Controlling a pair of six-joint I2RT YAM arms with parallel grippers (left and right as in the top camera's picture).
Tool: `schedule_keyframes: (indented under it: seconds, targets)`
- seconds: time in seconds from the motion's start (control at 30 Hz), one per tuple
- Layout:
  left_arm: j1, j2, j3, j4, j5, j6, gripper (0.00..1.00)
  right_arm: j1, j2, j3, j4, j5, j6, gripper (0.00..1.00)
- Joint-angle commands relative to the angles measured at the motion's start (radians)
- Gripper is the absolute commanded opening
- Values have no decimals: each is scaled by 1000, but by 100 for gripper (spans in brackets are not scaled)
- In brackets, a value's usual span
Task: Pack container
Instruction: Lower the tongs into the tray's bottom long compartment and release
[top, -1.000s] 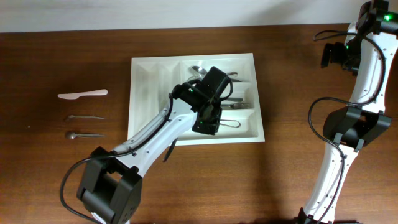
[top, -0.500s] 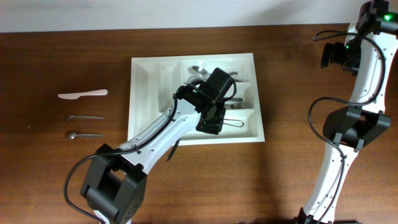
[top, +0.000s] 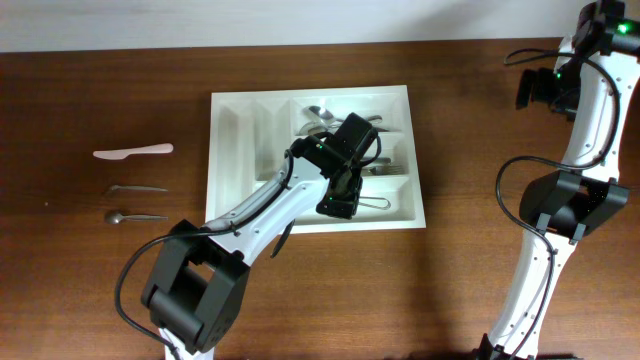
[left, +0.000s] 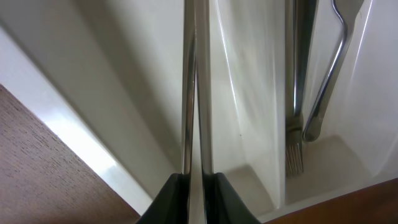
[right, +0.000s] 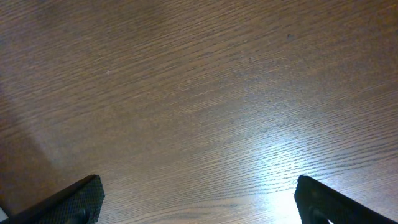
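Tray (top: 232, 140), probably stiff and light, wants a rim grasp; left hand (left: 194, 179) pinches thin utensil (left: 189, 93) over it, right hand (right: 205, 199) spread.

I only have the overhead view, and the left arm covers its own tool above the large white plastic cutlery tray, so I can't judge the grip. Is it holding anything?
Observer: Yes. In the left wrist view the left tool is shut on a thin metal utensil, seen edge-on. I cannot tell which kind.
Operator: What lies under that utensil?
Observer: Only bare white floor of the large white rectangular plastic cutlery tray shows there, in one long compartment. Whether the utensil touches it I cannot tell.
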Motion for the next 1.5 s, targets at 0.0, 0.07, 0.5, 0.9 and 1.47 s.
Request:
schedule_keyframes:
  seconds: [0.0, 0.07, 0.5, 0.9, 1.47]
  targets:
    - [10, 2, 14, 3, -5, -10, 20, -4, -23, -8, 3, -9, -6, 99]
    - [13, 2, 14, 3, -5, -10, 23, -4, -23, -8, 3, -9, -6, 99]
    - [13, 2, 14, 46, -15, -10, 68, -4, -23, -8, 3, -9, -6, 99]
    - [82, -11, 90, 171, -17, 332, 68, -4, -23, -8, 3, -9, -6, 99]
    - [428, -92, 238, 61, -76, 1537, 99, -3, -23, -8, 3, -9, -6, 99]
